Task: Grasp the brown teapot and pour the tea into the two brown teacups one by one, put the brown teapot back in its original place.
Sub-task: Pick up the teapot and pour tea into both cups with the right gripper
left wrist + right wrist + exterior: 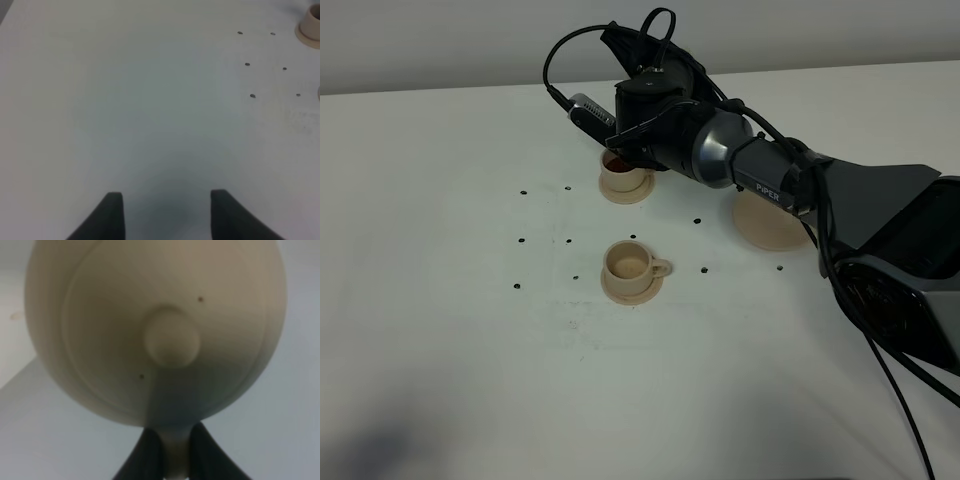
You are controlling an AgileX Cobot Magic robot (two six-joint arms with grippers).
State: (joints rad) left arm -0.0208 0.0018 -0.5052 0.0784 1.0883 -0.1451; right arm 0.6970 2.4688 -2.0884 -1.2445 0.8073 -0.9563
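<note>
In the high view the right arm (750,165) reaches across the white worktop (440,300), and its wrist hangs over the far teacup (625,176), which shows reddish-brown liquid inside. The brown teapot itself is hidden behind the wrist there. The near teacup (629,266) stands on its small saucer, apart from the far one, and looks empty. The large saucer (768,228) — the place of return — lies bare, partly under the arm. In the left wrist view the left claw (167,215) is spread with nothing between its fingers, above bare worktop and well apart from the cups. In the right wrist view the brown teapot (155,330) fills the picture with its lid knob (171,343) toward the camera, and the right claw (175,437) is pinching the thin loop handle (175,462). I judge that the first cup is being served and the second one waits. Three things could go wrong. The grip is only on a narrow handle, so the pot may turn in the claw and pour too fast or beside the cup. Nothing holds the lid, so it may slide off if the tilt grows. The low wrist could also knock the far teacup when it goes to the near one.
</note>
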